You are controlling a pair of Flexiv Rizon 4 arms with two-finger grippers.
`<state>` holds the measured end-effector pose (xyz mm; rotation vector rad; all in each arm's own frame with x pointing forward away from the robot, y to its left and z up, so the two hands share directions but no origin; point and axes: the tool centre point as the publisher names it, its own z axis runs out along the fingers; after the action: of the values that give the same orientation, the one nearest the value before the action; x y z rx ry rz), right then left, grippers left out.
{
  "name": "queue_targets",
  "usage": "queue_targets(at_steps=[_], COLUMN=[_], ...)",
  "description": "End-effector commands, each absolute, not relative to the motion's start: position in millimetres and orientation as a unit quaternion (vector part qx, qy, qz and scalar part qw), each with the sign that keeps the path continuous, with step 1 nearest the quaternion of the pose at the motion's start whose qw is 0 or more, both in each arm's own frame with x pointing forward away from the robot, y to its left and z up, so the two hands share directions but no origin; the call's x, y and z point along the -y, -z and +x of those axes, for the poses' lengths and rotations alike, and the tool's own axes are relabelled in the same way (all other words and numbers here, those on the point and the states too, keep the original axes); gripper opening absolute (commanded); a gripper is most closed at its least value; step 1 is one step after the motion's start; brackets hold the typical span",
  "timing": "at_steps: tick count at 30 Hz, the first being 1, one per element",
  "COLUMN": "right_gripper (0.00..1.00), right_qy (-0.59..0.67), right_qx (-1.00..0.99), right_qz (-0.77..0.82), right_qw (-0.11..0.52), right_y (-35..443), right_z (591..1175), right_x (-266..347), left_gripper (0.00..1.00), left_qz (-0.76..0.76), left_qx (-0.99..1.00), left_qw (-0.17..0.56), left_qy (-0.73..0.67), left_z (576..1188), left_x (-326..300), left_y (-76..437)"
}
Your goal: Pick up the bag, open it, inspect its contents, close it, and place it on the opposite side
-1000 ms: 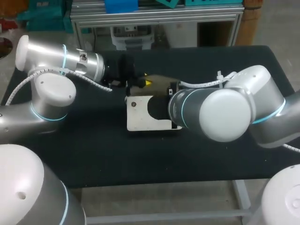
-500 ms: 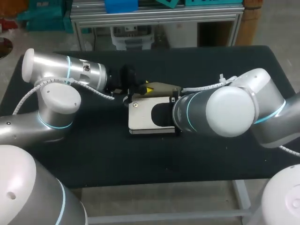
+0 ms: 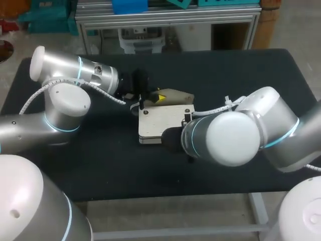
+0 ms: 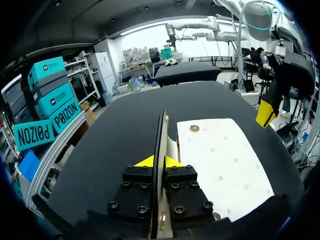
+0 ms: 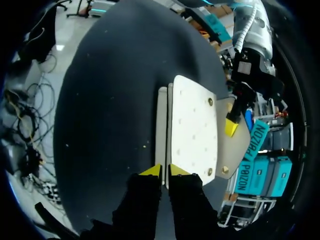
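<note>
A black table [image 3: 241,70] fills the scene, and the bag [image 3: 160,120], a flat white pouch, lies near its middle. The bag's tan flap [image 3: 175,94] is folded out on the far side, away from the robot. A small brass snap [image 4: 194,128] sits on the white panel near the flap end.

The left gripper [image 3: 150,98] is at the bag's far left corner, by the flap. In its own wrist view the left gripper [image 4: 161,161] has its two yellow tips pressed together on a thin upright edge of the bag, with the white panel lying just beside the fingers.

The right arm [image 3: 230,138] comes across the bag's near edge and hides its own claw from above. In the right wrist view the right gripper [image 5: 165,171] has its fingers drawn close on the bag's near edge, pinching it from both sides. The white panel stretches ahead of the tips, towards the left gripper's yellow tip [image 5: 231,127] at the far end of the bag.
</note>
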<state>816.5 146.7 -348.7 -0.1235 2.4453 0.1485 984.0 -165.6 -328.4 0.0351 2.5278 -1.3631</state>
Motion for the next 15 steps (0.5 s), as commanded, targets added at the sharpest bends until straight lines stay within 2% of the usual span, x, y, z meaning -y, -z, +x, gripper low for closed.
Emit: queue_targets(at_steps=[1, 5, 15], right_gripper=[0.17, 0.28, 0.28], right_qy=[-0.059, -0.047, -0.025], right_qx=[-0.846, -0.837, -0.820], right_qz=[-0.031, -0.029, -0.040], right_qw=[0.530, 0.544, 0.571], right_y=[359, 360, 367], right_z=[818, 821, 831], right_x=[-145, -140, -132], left_gripper=[0.00, 0.00, 0.00], left_qz=[0.016, 0.018, 0.015], left_qx=[-0.874, -0.877, -0.881], left_qw=[0.121, 0.111, 0.096], left_qy=[0.470, 0.468, 0.462], left_z=[992, 993, 995], left_x=[168, 170, 181], left_y=[332, 334, 343])
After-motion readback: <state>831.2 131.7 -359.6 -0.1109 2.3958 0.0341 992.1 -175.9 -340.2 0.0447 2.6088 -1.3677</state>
